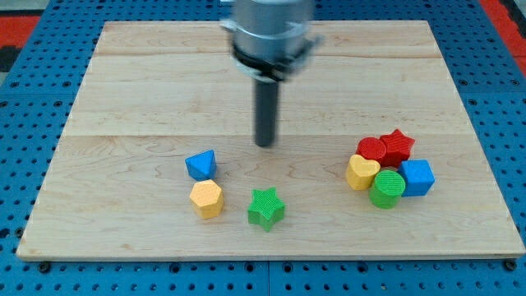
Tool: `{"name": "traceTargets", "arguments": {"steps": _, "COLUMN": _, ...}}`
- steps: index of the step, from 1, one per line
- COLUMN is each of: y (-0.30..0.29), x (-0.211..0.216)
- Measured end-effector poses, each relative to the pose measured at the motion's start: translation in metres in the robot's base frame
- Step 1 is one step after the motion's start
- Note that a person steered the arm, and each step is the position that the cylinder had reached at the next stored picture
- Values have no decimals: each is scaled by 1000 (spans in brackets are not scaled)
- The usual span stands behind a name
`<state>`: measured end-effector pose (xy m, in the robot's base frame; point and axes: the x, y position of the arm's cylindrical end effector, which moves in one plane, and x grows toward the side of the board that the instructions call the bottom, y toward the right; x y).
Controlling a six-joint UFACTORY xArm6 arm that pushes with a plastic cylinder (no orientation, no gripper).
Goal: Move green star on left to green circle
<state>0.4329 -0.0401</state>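
Note:
The green star (266, 208) lies near the view's bottom centre of the wooden board (123, 99). The green circle (386, 188) sits at the view's right, at the bottom of a tight cluster. My tip (265, 145) stands above the green star in the view, a clear gap away, and to the upper right of the blue block (201, 164). It touches no block.
A yellow hexagon block (206, 198) lies just left of the green star, below the blue block. The right cluster holds a red circle (371, 150), a red star (398, 146), a yellow heart (362, 173) and a blue cube (417, 177) around the green circle.

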Motion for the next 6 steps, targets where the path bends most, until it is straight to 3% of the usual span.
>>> {"name": "traceTargets", "arguments": {"steps": 1, "y": -98, "x": 29}}
{"name": "traceTargets", "arguments": {"steps": 2, "y": -104, "x": 98}}
{"name": "traceTargets", "arguments": {"steps": 3, "y": -88, "x": 140}}
{"name": "traceTargets", "arguments": {"steps": 6, "y": 162, "x": 141}}
